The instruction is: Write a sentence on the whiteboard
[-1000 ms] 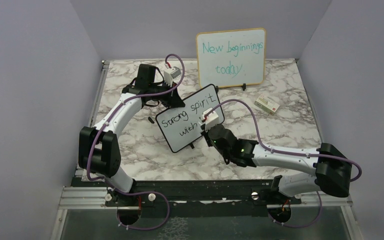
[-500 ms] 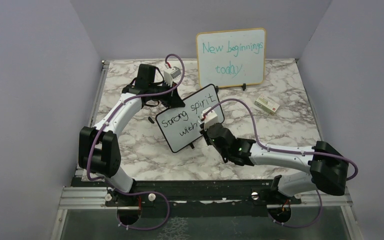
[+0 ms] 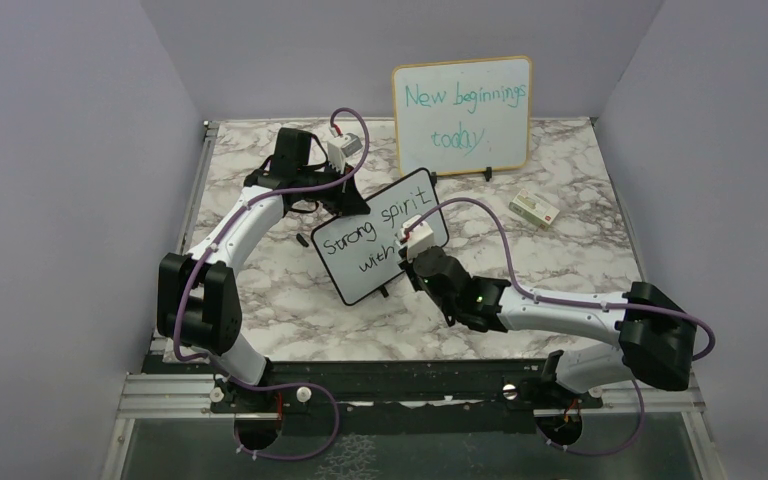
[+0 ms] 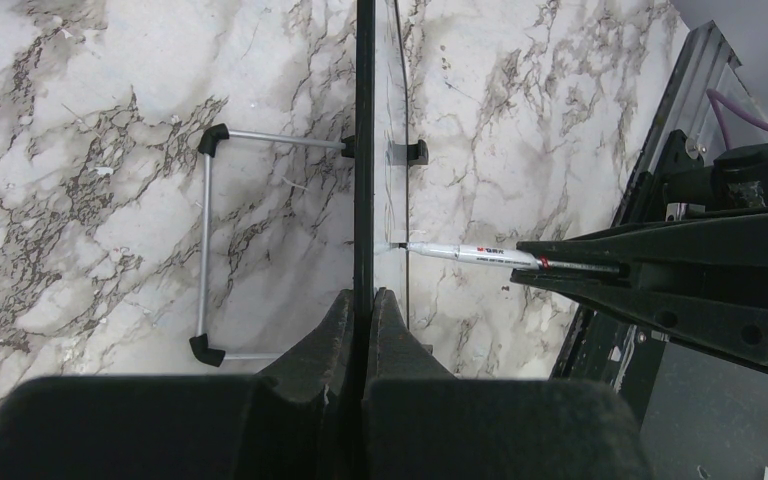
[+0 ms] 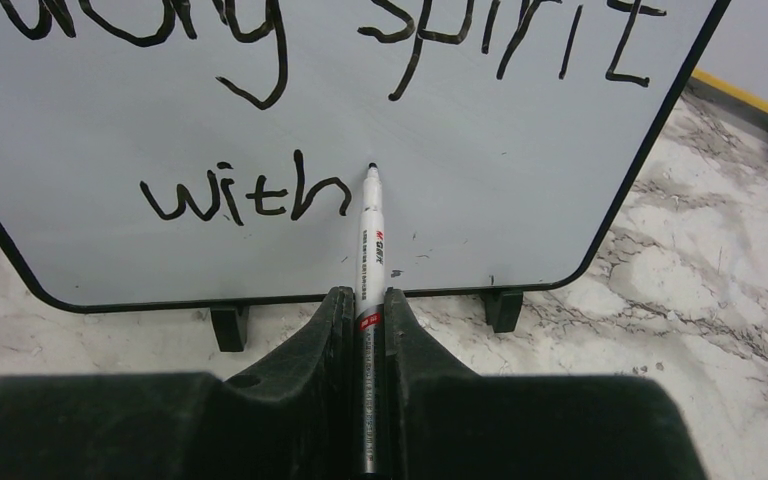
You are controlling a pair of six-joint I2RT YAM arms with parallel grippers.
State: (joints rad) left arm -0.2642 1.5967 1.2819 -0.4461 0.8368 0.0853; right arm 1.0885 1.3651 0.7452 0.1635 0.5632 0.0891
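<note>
My left fingers (image 4: 332, 335) pinched the whiteboard (image 5: 530, 170) edge; my right fingers (image 5: 328, 322) gripped the marker (image 5: 372, 240), tip just after "with"; the sentence seemed unfinished.

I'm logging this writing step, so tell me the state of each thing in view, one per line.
whiteboard: upright, clamped by its edge, reads "Strong spirit with".
marker: uncapped, tip against the whiteboard just right of "with".
left hand: shut on the whiteboard's edge.
right hand: shut on the marker.
wood-framed board: standing at the back, teal writing.
small box: lying on the table, untouched.
</note>
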